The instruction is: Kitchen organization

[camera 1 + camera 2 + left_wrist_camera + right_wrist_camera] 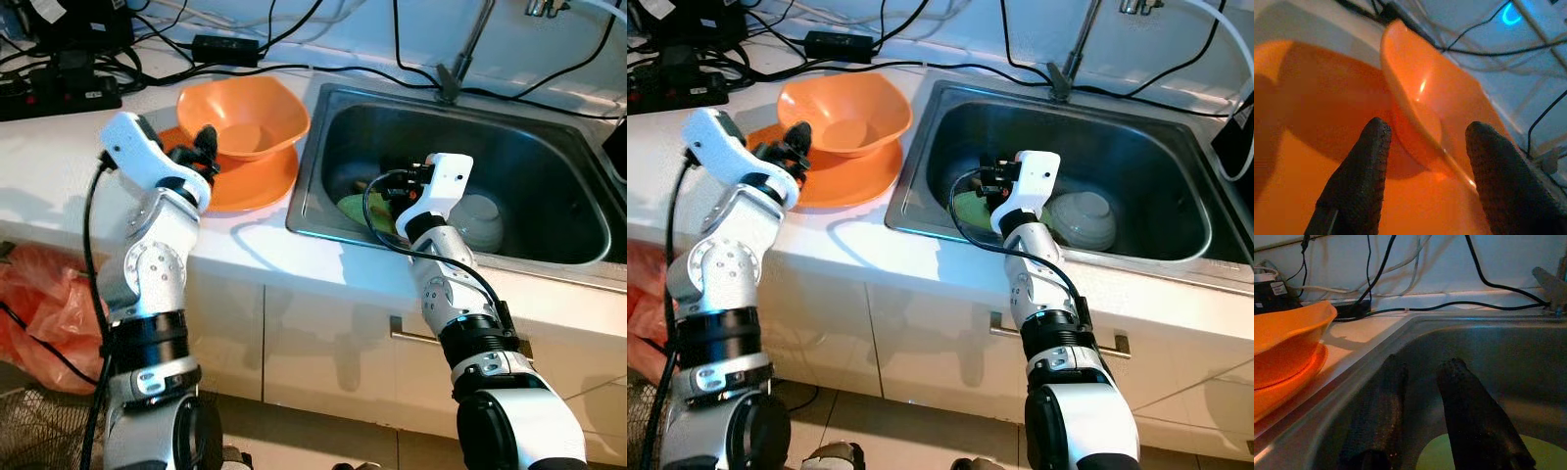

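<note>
Over the sink (549, 250), centre frame, the right gripper (1422, 396) hangs with fingers slightly parted, empty, above the green plate (361, 211). Upper left, the left gripper (1425, 171) gapes just short of the orange bowl (245, 116); nudging its rim might tip it.
</note>
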